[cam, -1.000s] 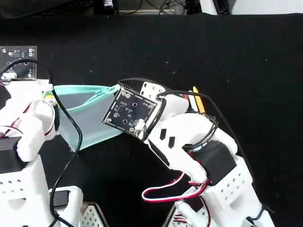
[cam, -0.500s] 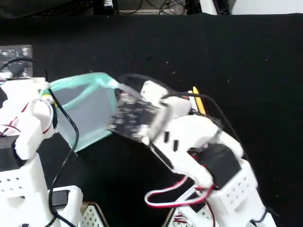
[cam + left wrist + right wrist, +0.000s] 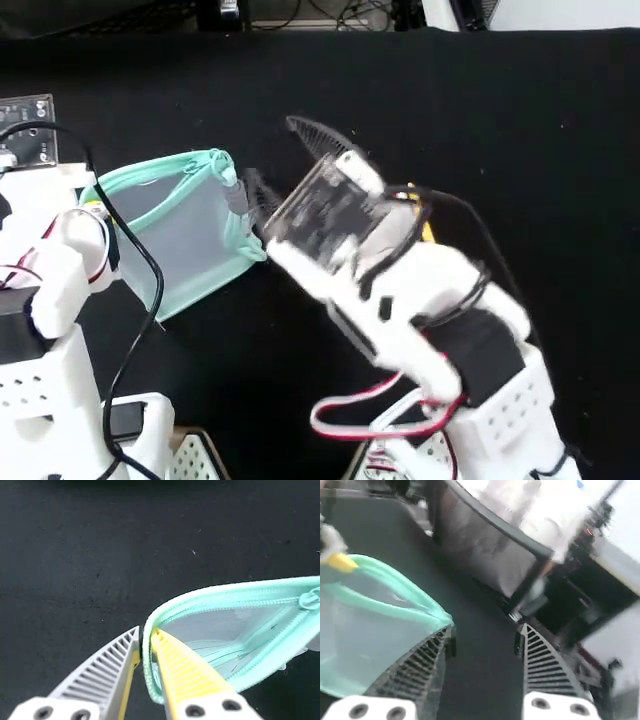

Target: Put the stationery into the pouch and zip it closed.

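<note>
Mint mesh pouch point(image 3: 190, 230) is pinched at its rim by our left gripper point(image 3: 146, 632), propping the mouth open; our right gripper point(image 3: 485, 632) gapes alongside.

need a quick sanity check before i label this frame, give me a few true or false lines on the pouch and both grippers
1. The left gripper is clamped on the rim of the pouch. True.
2. The pouch is zipped closed. False: its mouth stands wide open.
3. The right gripper is open. True.
4. The right gripper holds a pencil. False: nothing is between its fingers; a yellow pencil shows beside that arm.
5. The right gripper is far from the pouch. False: it is right at the pouch's end opposite the left gripper.
</note>
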Tool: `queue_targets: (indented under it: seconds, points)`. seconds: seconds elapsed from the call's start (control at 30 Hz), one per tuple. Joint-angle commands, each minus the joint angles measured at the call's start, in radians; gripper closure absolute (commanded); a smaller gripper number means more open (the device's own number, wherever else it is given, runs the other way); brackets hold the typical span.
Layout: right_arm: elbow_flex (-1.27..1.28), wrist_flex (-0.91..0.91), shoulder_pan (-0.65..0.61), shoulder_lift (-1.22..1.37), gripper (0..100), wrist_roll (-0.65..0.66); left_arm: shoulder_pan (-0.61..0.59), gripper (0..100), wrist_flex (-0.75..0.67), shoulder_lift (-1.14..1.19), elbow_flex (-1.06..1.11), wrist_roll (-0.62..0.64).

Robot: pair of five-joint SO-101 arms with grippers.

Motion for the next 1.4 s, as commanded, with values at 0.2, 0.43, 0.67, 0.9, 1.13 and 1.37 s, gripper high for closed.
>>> queue_targets:
  seconds: [0.2, 0.43, 0.67, 0.9, 1.13, 1.37]
  points:
    - [0.335, -0.035, 0.523, 0.191, 79.8, -0.040, -0.012, 97, 0.006, 0.020, 0.090, 0.011]
    - [0.437, -0.242, 0.462, 0.527, 79.8, -0.155, -0.012, 97, 0.006, 0.026, 0.091, 0.011]
    - [0.295, -0.256, 0.445, 0.857, 79.8, -0.190, -0.012, 97, 0.006, 0.026, 0.091, 0.011]
    - [0.191, -0.124, 0.433, 0.938, 79.8, -0.196, -0.013, 97, 0.006, 0.028, 0.091, 0.008]
    - [0.194, -0.041, 0.428, 0.938, 79.8, -0.192, -0.013, 97, 0.006, 0.028, 0.091, 0.008]
    - [0.197, 0.018, 0.388, 0.947, 79.8, -0.178, -0.013, 97, 0.006, 0.028, 0.091, 0.008]
